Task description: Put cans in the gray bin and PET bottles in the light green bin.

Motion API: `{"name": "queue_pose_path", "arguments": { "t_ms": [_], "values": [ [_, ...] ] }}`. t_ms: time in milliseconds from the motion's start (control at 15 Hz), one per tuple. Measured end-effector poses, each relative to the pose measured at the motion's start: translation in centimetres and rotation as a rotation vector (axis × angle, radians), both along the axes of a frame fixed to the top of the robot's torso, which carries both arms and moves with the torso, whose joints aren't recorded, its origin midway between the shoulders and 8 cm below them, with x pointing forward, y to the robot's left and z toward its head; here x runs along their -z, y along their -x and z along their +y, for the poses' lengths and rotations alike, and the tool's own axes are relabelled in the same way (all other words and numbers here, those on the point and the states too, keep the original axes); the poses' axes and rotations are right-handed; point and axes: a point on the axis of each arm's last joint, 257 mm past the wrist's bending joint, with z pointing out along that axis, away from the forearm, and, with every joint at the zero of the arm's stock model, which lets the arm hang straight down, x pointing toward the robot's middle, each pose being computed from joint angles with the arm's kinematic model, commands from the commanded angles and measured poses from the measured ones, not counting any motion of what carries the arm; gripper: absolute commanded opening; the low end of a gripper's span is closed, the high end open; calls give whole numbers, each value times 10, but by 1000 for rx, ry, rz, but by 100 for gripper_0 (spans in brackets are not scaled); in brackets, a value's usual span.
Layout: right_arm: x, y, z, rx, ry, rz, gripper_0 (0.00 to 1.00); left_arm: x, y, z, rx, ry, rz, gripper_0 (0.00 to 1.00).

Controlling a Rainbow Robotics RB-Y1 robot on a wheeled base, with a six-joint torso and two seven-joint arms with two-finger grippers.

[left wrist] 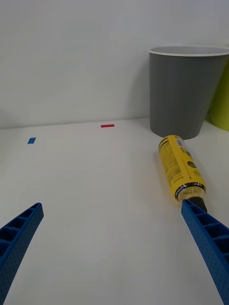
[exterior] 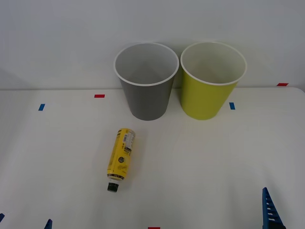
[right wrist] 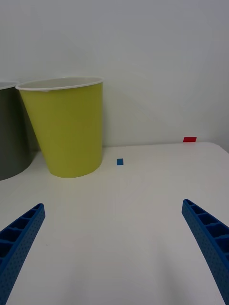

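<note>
A PET bottle [exterior: 121, 157] with a yellow label and a black cap lies on its side on the white table, cap toward me, in front of the gray bin [exterior: 147, 102]. The light green bin [exterior: 206, 100] stands upright beside the gray bin, on its right. Both bins look bare inside. My left gripper [left wrist: 112, 204] is open and low near the table's front left. The bottle [left wrist: 179, 164] lies just ahead of one of its fingers, not between them. My right gripper [right wrist: 113, 205] is open at the front right, facing the light green bin [right wrist: 69, 128].
Small red tape marks [exterior: 99, 96] and blue tape marks [exterior: 232, 106] dot the table. A plain white wall rises right behind the bins. Open tabletop lies between the bottle and my right gripper's finger [exterior: 269, 210].
</note>
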Motion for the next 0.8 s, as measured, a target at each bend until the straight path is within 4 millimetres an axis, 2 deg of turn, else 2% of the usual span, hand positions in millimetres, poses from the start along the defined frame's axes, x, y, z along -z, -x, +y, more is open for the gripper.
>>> {"name": "queue_pose_path", "arguments": {
  "t_ms": [133, 333, 800],
  "values": [
    [0, 0, 0, 0, 0, 0, 100, -5, -13, -4, 50, -14, -20, 100],
    [0, 0, 0, 0, 0, 0, 100, 1, -34, -5, 126, -60, 7, 100],
    [0, 0, 0, 0, 0, 0, 100, 4, -74, -27, 243, -103, 56, 100]
  ]
}}
